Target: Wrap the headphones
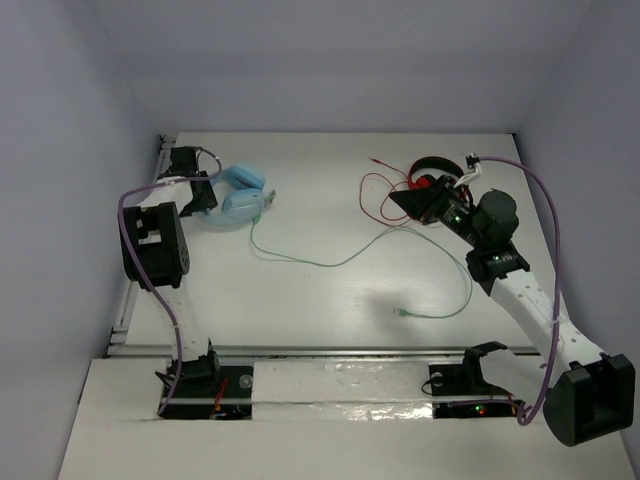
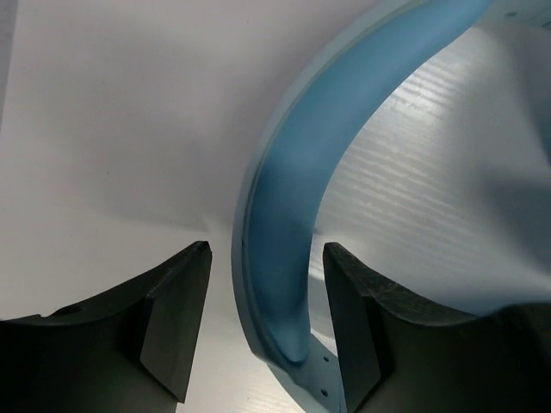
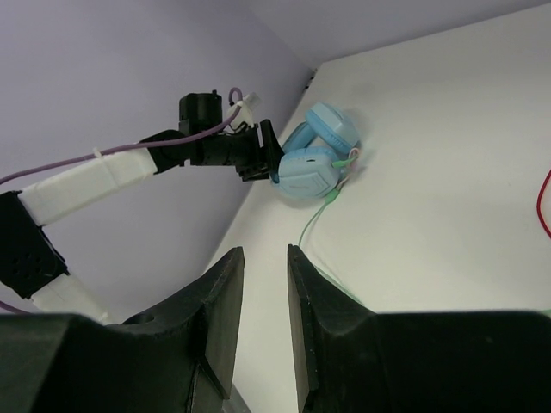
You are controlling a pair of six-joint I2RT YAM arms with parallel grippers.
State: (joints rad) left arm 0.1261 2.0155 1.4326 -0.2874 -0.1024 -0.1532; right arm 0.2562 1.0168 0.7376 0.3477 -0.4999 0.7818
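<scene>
The left tool (image 2: pixel 267 258), jaws apart astride the headband (image 2: pixel 288 189) without gripping, should close squarely on it, letting the narrowly open, empty right tool (image 3: pixel 265 284) gather the cable (image 1: pixel 330 262).

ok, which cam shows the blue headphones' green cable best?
Top external: the whole green cable shows, running from the headphones out to its loose plug end. Right wrist catches only a short stretch of it below the earcups. Left wrist shows none of it, just the headband.
</scene>
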